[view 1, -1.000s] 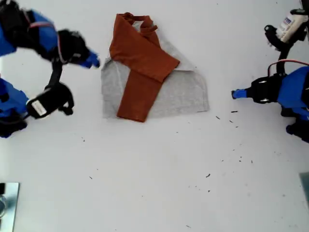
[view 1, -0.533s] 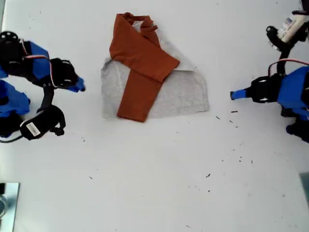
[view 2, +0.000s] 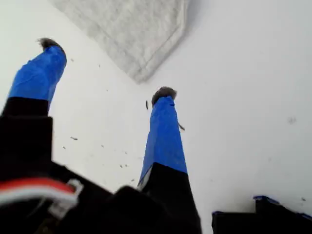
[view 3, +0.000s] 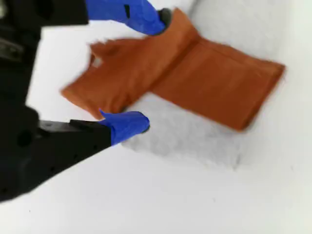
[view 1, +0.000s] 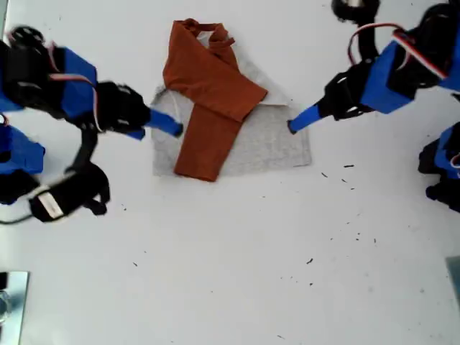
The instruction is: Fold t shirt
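t shirt (view 1: 273, 140): soft matt knit cloth, the grey body flecked and slightly fuzzy; a stitched hem shows at its corner in the first wrist view.
sleeves (view 1: 208, 86): rust-orange cloth, matt, smoother-looking than the body, lying in flat folds.
desk (view 1: 230, 273): smooth white surface, matt with a faint sheen, sprinkled with small dark specks.
my first gripper (view 2: 105, 70) fingers (view 2: 165, 136): wrapped in blue tape, dull finish, tips dark and fuzzy; black matt plastic behind.
my second gripper (view 3: 144, 70) fingers (view 3: 124, 126): blue covering, matt; black plastic body.
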Robot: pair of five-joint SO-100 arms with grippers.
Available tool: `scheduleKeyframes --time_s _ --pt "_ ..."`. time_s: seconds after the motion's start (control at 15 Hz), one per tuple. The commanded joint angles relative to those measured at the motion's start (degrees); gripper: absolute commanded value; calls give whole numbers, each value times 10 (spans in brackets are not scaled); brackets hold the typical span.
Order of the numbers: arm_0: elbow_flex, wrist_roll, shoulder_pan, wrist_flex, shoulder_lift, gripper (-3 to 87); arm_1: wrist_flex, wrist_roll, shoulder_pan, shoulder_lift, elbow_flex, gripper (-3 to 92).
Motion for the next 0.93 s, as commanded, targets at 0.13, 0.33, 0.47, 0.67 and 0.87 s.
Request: scheduleKeyframes --time_s 0.13,0.33,0.47,0.67,0.87 --pt "14 -38 48 -88 -138 285 -152 2 -24 -176 -7 333" --pt "92 -60 47 -140 -145 274 -211 6 -30 -275 2 277" --pt "125 -57 39 -171 -161 153 -236 13 -34 -320 3 135" --pt "75 -41 26 -186 -207 -3 -258 18 -45 -342 2 34" --pt "-11 -28 47 -154 -223 -3 -252 11 -72 -272 19 32"
